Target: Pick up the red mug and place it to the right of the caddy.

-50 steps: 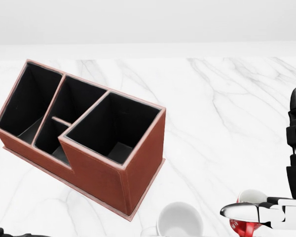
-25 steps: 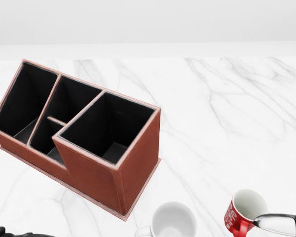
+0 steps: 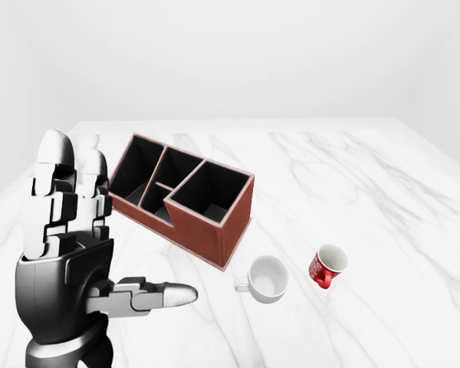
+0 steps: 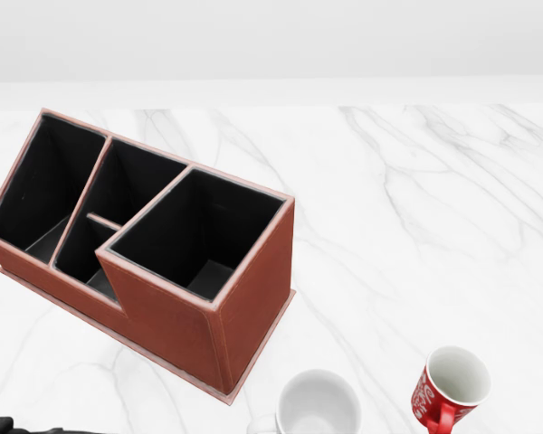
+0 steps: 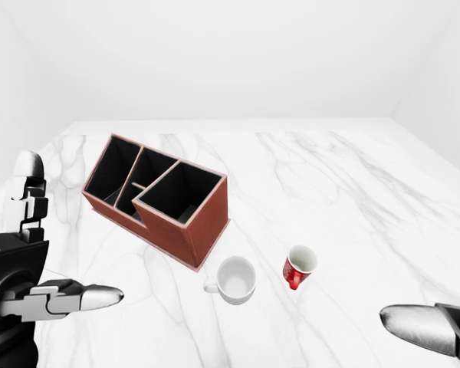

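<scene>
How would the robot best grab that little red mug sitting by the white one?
Probably by the body of the red mug, from the head view's right, where the right robot hand waits. The mug stands upright, its open mouth up and its handle toward the view's bottom edge, so its round sides are free. The white mug stands apart at its left.

In the head view, mug (image 4: pixel 452 387) right of cup (image 4: pixel 318 403), both below caddy (image 4: pixel 145 249).

My left hand (image 3: pixel 69 261) is glossy silver-grey over black, its blocky jointed fingers (image 3: pixel 55 195) banded with white segments and rounded at the tips. My right hand (image 5: pixel 429 328) shows one tapered silver finger on black.
</scene>
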You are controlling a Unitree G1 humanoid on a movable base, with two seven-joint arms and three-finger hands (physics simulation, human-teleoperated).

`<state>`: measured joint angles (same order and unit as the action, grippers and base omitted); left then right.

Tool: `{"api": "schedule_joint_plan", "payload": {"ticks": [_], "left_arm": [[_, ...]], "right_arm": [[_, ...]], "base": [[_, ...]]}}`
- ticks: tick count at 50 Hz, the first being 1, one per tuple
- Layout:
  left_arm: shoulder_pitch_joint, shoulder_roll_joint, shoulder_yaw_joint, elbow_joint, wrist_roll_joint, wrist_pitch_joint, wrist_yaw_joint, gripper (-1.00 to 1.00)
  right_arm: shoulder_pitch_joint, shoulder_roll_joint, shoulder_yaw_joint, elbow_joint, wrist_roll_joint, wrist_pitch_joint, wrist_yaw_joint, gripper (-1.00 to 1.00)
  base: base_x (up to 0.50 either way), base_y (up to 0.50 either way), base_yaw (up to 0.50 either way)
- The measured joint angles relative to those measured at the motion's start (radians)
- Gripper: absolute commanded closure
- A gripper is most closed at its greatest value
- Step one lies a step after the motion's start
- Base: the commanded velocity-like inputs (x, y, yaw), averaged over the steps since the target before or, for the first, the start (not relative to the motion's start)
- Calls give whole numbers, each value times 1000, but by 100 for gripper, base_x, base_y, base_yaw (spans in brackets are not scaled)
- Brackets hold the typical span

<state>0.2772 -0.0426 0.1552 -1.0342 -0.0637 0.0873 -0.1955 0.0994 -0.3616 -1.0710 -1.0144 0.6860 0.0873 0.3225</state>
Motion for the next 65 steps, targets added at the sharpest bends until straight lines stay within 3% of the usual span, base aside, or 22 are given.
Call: {"api": "schedule_joint_plan", "payload": {"ticks": [7,15,28,45,65], "left_arm": [[3,3,9,-7,-14,0,1,-100],[6,18,27,-10,-45,0,14,-100],[8,29,32,-12,-59,0,25,-100],[5,26,41,-13,-61,0,19,-100],[11,42,47,-13,-83,0,34,-100]], "right_arm": [[-21,-109,-14,-18,2,0,13,-100],[-42,-139,22,-26,-123,0,112,-100],[-69,-82,106,-14,-470,0,376,-100],[-105,-20,268,47,-845,0,376,-100],[-22,122,358,164,-1032,0,376,-100]], "base": [[0,0,0],[0,0,0],[0,0,0],[0,0,0],[0,0,0]]}}
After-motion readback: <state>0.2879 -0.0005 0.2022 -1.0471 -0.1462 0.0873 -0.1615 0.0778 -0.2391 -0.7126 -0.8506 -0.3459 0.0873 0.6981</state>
